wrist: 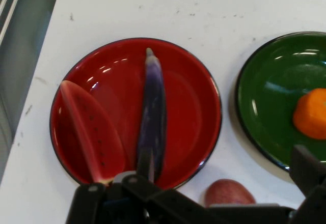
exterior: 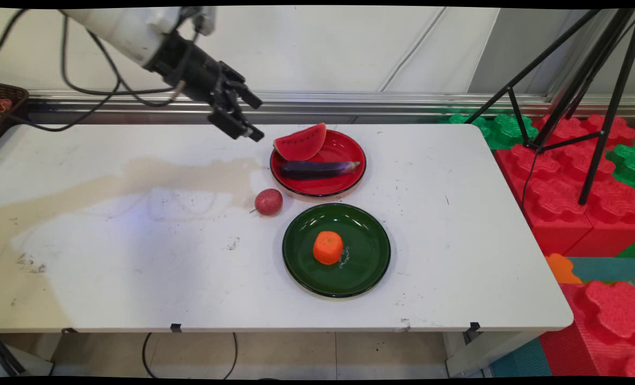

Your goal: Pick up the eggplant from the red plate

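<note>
My black gripper (exterior: 256, 117) hangs open and empty above the table's back edge, just left of a red plate (exterior: 344, 184). On that plate lie a watermelon slice (exterior: 301, 142) and a purple eggplant (exterior: 317, 169). In the hand view the red plate (wrist: 193, 96) sits straight ahead, with the watermelon slice (wrist: 89, 132) on its left and the eggplant (wrist: 153, 117) down its middle. The gripper (wrist: 196, 175) holds nothing. A reddish round fruit (exterior: 268, 201) lies on the table in front of the red plate; the same fruit (wrist: 229, 193) shows low in the hand view.
A dark green plate (exterior: 365, 267) near the table's front holds an orange fruit (exterior: 328, 247); the green plate (wrist: 265, 107) with the orange fruit (wrist: 311, 113) shows at the hand view's right. A tripod (exterior: 574, 96) and red and green foam blocks (exterior: 563, 198) stand right of the table. A basket (exterior: 4, 104) sits far left.
</note>
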Robot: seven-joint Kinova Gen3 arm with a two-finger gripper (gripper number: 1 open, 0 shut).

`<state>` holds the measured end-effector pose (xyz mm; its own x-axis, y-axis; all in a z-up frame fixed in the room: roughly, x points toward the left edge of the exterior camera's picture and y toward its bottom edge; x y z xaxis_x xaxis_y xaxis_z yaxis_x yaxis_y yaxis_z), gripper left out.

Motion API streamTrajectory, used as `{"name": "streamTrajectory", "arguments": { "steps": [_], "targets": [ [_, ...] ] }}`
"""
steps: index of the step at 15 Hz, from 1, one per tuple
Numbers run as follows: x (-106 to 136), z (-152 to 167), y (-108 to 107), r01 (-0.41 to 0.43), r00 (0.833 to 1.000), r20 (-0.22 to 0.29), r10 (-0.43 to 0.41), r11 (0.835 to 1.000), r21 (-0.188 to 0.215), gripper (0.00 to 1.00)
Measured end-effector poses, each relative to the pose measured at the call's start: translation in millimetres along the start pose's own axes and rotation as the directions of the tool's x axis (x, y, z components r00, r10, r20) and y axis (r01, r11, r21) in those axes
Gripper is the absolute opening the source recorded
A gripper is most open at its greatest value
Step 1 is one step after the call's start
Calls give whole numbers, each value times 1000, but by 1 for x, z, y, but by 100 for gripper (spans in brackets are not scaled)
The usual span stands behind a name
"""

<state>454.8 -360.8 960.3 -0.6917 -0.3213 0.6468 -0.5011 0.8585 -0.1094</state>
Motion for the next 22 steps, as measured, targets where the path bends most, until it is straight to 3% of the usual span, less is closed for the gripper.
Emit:
{"name": "streamTrajectory", "arguments": {
  "steps": [10, 22],
  "targets": [
    [16, 82, -30, -37, 995, 94, 35, 999, 19, 100],
    [17, 162, -50, -60, 975, 215, 59, 998, -4, 100]
  ]
}}
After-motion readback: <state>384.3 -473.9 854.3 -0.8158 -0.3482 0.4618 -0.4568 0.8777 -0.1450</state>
